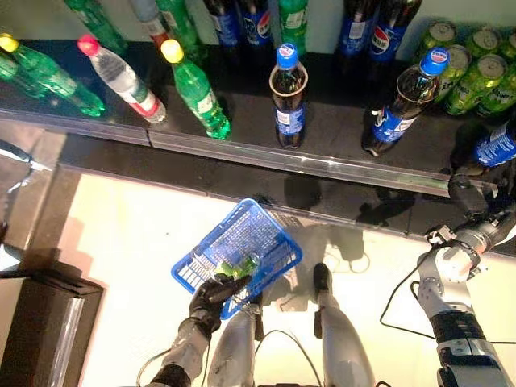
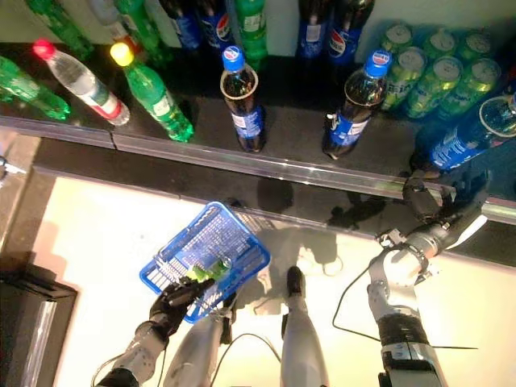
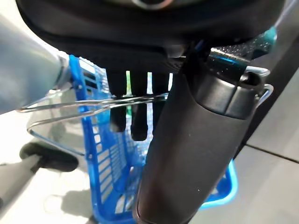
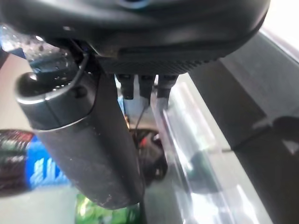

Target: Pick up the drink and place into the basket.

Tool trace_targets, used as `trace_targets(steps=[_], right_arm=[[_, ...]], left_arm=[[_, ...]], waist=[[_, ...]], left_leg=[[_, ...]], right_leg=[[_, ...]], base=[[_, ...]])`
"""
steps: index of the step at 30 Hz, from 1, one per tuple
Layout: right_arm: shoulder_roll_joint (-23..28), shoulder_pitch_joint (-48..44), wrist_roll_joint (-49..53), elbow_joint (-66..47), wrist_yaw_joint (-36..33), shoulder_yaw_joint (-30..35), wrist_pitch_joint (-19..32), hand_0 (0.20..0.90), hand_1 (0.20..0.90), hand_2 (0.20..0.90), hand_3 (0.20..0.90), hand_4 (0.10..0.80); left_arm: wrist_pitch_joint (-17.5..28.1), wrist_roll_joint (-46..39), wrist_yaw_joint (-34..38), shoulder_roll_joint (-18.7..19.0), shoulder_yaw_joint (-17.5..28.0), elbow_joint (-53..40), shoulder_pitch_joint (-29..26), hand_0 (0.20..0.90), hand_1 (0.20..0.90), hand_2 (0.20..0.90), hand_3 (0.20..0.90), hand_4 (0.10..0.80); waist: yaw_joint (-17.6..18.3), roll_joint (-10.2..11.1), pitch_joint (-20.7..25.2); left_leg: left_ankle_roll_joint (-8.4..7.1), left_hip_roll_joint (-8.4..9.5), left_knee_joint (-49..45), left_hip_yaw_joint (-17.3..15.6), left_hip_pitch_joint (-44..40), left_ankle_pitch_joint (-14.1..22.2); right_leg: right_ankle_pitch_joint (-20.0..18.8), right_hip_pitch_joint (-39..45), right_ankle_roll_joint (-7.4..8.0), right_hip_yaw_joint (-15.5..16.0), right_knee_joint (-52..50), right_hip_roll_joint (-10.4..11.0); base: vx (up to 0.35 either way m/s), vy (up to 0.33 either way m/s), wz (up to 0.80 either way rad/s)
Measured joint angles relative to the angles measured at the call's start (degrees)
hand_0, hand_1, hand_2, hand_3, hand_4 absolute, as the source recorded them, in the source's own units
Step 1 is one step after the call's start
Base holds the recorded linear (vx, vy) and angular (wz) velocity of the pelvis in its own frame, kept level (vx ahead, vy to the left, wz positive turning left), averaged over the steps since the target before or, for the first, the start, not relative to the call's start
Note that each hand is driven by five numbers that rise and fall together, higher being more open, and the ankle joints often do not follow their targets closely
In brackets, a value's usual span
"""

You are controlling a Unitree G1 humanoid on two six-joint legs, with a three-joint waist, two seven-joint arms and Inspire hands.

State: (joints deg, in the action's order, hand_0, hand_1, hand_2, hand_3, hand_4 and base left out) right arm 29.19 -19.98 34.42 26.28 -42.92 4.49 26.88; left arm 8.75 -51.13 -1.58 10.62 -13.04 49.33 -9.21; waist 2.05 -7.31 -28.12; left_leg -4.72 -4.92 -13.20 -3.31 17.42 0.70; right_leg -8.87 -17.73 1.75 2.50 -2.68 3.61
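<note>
Item one, nearest: left hand (image 1: 211, 297), low in the head views, fingers (image 3: 139, 109) curled round the wire handle (image 3: 93, 102) of a blue basket (image 1: 266, 230). The basket hung tilted above the pale floor (image 1: 129, 242), just beyond those fingers. Inside it lay something green (image 1: 235, 266), close to the fingers; too unclear to identify.

Item two: right hand (image 2: 423, 201), raised at the front edge of the dark shelf (image 1: 242, 137), beside its clear rail (image 1: 322, 165). Its fingers (image 4: 142, 88) showed in the wrist view only as short dark tips above the rail. They were fully spread; nothing was seen held in them.

Item three, beyond the right hand's fingers: a blue-labelled cola bottle (image 2: 468, 137), upright, close to the hand. No contact could be confirmed.

Item four, further along the shelf towards the left hand's side: two upright cola bottles with blue caps, one (image 1: 401, 105) nearer the right hand and one (image 1: 289, 97) at mid-shelf.

Item five, far side past the left hand's fingers: a green bottle with a yellow cap (image 1: 195, 89), a clear bottle with a red cap (image 1: 121, 76), and another green bottle (image 1: 44, 72).

Item six, rearmost: a cluster of green cans (image 1: 472, 68) beyond the right hand, and a back row of further bottles (image 1: 242, 20).
</note>
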Motion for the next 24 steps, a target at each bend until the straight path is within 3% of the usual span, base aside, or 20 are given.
trace_targets(steps=[12,24], right_arm=[[2.8,-7.1,1.8,2.1,-3.0,0.6,0.5,0.9,0.9,0.9,0.9,0.8],[6.6,-13.7,3.5,5.1,-4.1,0.4,-0.7,0.9,0.9,0.9,0.9,0.8]], left_arm=[[1.4,-2.5,1.9,0.9,-0.7,-1.0,-1.5,0.3,0.3,0.3,0.2,0.1],[1.6,-4.2,3.4,1.2,-2.2,-2.1,-2.1,0.3,0.3,0.3,0.2,0.1]], waist=[[0.6,0.7,-2.0],[1.0,0.0,-2.4]], left_leg=[[0.25,-0.06,0.0,-0.9,4.0,0.1],[0.05,0.23,0.2,-1.0,5.7,0.0]], right_leg=[[-1.5,-4.3,-0.19,-1.4,0.9,-0.3],[-2.0,-6.3,-0.13,-1.7,0.8,-0.5]], base=[[-0.065,0.007,-0.05],[-0.019,0.017,-0.02]])
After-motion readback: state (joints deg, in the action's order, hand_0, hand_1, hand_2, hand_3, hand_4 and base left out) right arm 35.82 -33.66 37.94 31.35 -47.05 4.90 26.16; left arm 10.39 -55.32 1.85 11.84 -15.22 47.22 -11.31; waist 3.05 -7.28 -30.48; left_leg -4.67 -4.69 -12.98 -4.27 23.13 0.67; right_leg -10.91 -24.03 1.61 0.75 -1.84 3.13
